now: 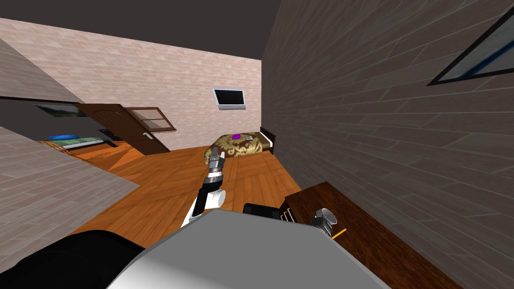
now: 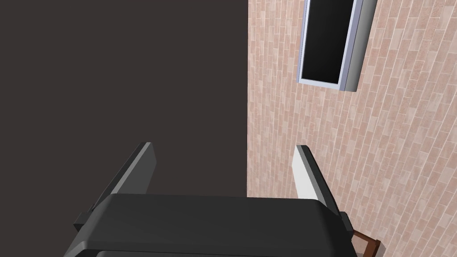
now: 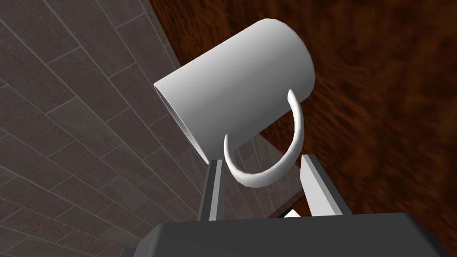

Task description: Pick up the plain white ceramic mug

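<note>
Right pincer (image 3: 261, 159) was clenched on the white mug (image 3: 241, 84) by its handle (image 3: 298, 129). The handle loop sat between the two blades, which touched it on either side and stood clearly narrower than full spread. The mug body lay just beyond the fingertips. Its open mouth pointed off to one blade's side, toward the grey brick wall (image 3: 67, 111), and its base toward the other, over the dark wooden table (image 3: 379, 111). The mug's axis ran roughly crosswise to the blades, and the handle faced back at the pincer body. Couldn't tell whether the mug touched the tabletop or hung clear of it.

Head view: right pincer (image 1: 319, 224) was toward the far end of the table (image 1: 366, 241), on the side away from the wall, with the mug (image 1: 328, 215) at its tip. A thin orange stick (image 1: 339, 233) lay on the table just beside the pincer, on the side away from the wall's far end.

Left pincer (image 1: 217, 158) was released, with its blades a full third of the frame apart (image 2: 223, 146) and nothing between them. That arm reached forward over the wood floor, well apart from the mug.
</note>
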Available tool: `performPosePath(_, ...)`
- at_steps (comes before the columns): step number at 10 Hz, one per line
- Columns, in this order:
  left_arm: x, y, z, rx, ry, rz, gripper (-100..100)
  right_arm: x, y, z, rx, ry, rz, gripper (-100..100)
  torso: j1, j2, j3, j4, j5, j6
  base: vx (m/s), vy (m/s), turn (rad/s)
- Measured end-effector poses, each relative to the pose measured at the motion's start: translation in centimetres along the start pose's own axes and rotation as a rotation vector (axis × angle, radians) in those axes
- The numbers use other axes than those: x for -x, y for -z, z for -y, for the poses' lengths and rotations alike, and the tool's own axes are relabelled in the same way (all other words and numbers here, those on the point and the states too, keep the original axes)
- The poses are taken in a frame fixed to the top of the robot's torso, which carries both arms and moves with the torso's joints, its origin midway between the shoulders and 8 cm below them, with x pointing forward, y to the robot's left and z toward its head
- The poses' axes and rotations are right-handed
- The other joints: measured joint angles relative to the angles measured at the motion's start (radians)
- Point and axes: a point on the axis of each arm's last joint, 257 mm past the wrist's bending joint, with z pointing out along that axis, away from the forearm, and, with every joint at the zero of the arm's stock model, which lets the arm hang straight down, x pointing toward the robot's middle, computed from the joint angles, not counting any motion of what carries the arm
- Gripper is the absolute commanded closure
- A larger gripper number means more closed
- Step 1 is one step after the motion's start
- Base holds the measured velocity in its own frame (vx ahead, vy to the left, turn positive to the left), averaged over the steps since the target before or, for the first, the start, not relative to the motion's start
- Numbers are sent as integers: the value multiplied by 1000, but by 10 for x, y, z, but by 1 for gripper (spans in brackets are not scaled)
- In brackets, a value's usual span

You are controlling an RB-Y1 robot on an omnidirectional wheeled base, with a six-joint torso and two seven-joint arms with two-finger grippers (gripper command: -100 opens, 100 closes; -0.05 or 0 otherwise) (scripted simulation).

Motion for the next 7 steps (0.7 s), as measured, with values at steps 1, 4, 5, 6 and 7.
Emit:
performPosePath(1, 0, 0, 0, 0, 0, 0, 0, 3, -2, 0, 1, 2, 5, 100, 2, -1, -1, 0, 0, 0, 46, 52, -175)
performPosePath(4, 0, 0, 0, 0, 0, 0, 0, 18, -13, 0, 11, 14, 35, 100, 1, -1, 0, 0, 1, 0, -2, 26, -125)
performPosePath(5, 0, 0, 0, 0, 0, 0, 0, 24, -17, 1, 16, 20, 49, 100, 2, 1, 0, 0, 1, 1, -27, 36, -71)
performPosePath(6, 0, 0, 0, 0, 0, 0, 0, 27, -20, 0, 20, 24, 54, 100, 2, 1, 1, 0, 0, 0, -27, 45, -100)
performPosePath(7, 0, 0, 0, 0, 0, 0, 0, 31, -23, 1, 23, 30, 63, 100, 3, 1, 1, 0, 1, 0, -12, 38, -51)
